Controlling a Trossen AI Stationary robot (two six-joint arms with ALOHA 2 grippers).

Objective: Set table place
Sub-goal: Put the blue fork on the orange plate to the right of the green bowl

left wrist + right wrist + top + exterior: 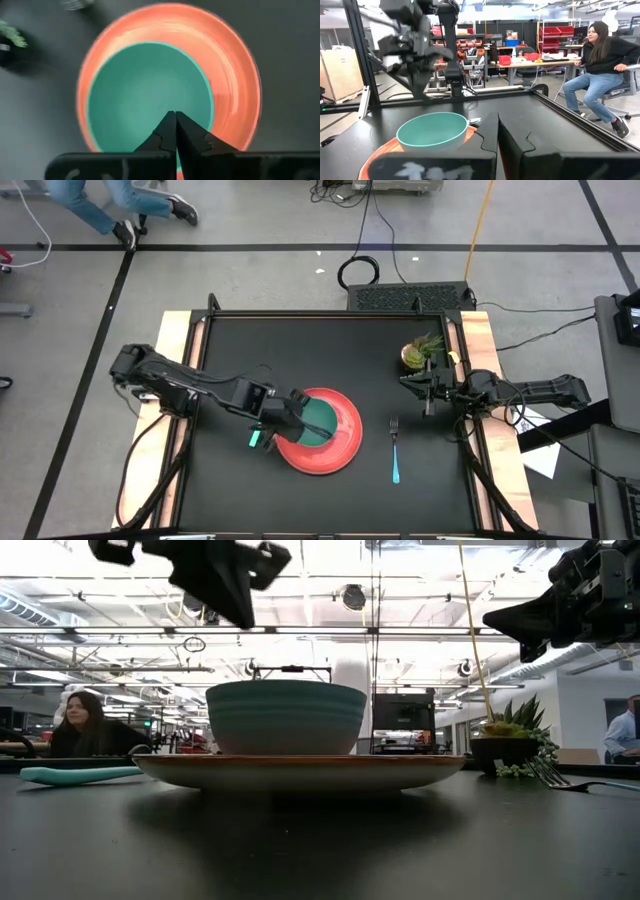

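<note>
The bowl (319,418) sits on the plate (340,442), off-centre toward the plate's left edge, near the middle of the table (300,350). The left gripper (291,417) hovers above the bowl's left rim — fingers (165,131) pressed together, holding nothing. The spoon (255,439) lies just left of the plate; the fork (395,450) lies to its right, apart. The right gripper (412,383) waits near the plant (420,352) — fingers closed, empty.

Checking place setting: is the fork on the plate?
No: in the high view the fork lies on the bare table, apart from the red plate.
</note>
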